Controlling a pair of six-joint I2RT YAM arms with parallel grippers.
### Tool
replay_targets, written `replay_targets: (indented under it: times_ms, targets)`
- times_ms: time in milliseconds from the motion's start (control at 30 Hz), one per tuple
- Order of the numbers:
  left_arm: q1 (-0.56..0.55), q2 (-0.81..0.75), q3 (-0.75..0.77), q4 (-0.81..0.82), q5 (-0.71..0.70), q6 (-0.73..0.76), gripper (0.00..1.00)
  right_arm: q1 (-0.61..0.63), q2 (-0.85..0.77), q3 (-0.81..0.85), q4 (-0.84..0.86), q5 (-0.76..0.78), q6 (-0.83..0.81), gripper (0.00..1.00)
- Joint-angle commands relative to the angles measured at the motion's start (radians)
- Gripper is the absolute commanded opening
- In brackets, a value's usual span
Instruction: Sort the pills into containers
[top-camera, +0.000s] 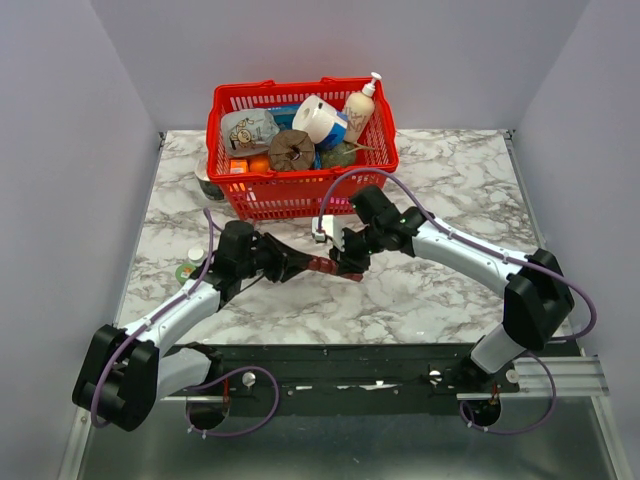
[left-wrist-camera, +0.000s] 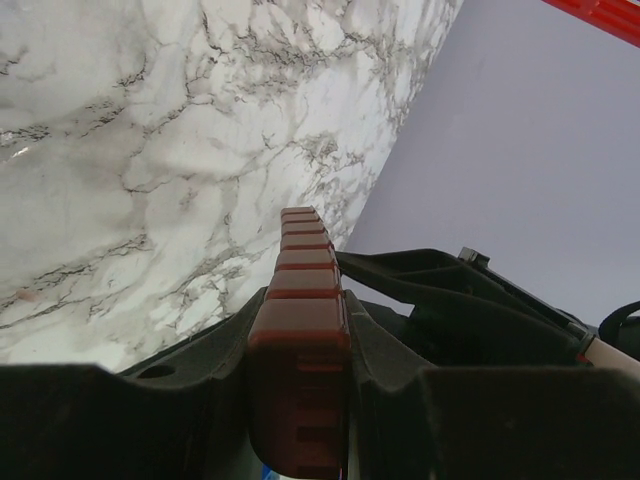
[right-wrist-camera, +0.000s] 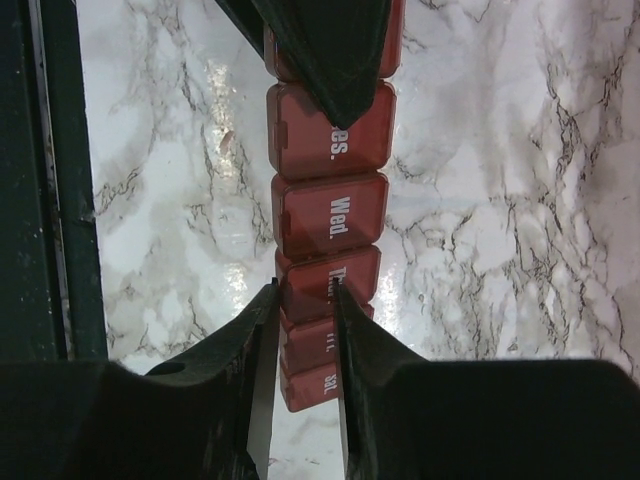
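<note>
Both arms meet mid-surface, just in front of the red mesh basket (top-camera: 290, 200). Strung between them is the pill organizer (top-camera: 325, 266), a dark red, slightly see-through strip of square compartments. Every lid in view is down, with white day labels: "Wed." reads plainly on the right wrist camera and "Sat." sits near the end. The left gripper (top-camera: 293, 264) has its jaws clamped on one end of the strip. The right gripper (top-camera: 348, 258) has its jaws over the Thursday and Friday cells. The strip clears the marble surface (top-camera: 440, 290).
</note>
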Motion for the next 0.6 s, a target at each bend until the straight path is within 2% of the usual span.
replay_targets:
  times_ms: [0,100,567]
  targets:
    - [-0.006,-0.020,-0.012,0.048,0.037,-0.017,0.00,0.007,0.009,0.021,0.003,0.000,-0.007,0.29]
    - [-0.006,-0.016,-0.018,0.048,0.043,-0.014,0.00,0.007,0.008,0.023,0.000,0.007,-0.007,0.23]
    - [-0.006,-0.028,-0.053,0.077,0.057,-0.018,0.00,0.007,0.000,0.035,0.015,0.085,0.013,0.14]
